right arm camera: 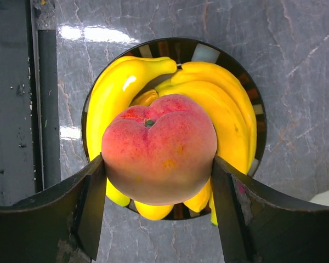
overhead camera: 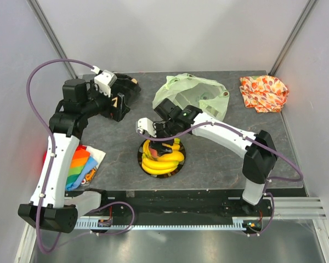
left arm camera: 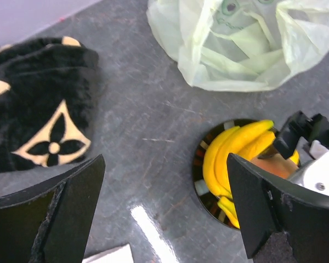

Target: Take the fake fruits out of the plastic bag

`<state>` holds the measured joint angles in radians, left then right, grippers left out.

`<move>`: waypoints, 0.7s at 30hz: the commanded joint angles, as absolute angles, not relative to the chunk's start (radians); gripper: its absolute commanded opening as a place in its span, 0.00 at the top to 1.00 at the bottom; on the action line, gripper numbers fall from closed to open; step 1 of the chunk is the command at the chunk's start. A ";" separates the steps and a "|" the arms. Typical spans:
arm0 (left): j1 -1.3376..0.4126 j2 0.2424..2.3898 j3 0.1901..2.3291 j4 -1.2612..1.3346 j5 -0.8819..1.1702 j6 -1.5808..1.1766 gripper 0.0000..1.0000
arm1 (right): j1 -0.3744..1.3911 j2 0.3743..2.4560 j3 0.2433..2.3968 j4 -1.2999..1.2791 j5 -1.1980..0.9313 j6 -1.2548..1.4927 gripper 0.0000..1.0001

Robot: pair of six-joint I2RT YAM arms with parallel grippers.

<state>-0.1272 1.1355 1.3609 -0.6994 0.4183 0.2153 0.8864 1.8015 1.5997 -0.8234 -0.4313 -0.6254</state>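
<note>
Black plush cloth [left arm camera: 38,104] far-left, orange leaf cloth [overhead camera: 264,93] far-right (crumpled), rainbow cloth [overhead camera: 79,167] nr left edge.

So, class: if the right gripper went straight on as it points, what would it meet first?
Probably the bananas on the dark plate: the right gripper points down at them, clamped on the peach, which would touch first. The gap is unclear.

No words or numbers are legible anywhere. Black fuzzy cloth [left arm camera: 44,93] carries a tan diamond sign with a four-petal flower inside. Plastic bag [left arm camera: 236,55] has faint green print, too blurred to read.
</note>
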 commanded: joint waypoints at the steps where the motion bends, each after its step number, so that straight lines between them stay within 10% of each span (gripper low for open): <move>1: -0.085 1.077 1.342 -0.706 0.528 0.195 0.01 | 0.913 1.828 1.602 -0.789 -0.405 -0.628 0.49; 21: -0.034 1.088 1.333 -0.698 0.607 0.178 0.02 | 0.925 1.845 1.594 -0.799 -0.353 -0.535 0.22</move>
<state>-0.0448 1.0859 1.3346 -0.7124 0.5655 0.2012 0.9192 1.8721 1.5929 -0.7918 -0.3561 -0.5541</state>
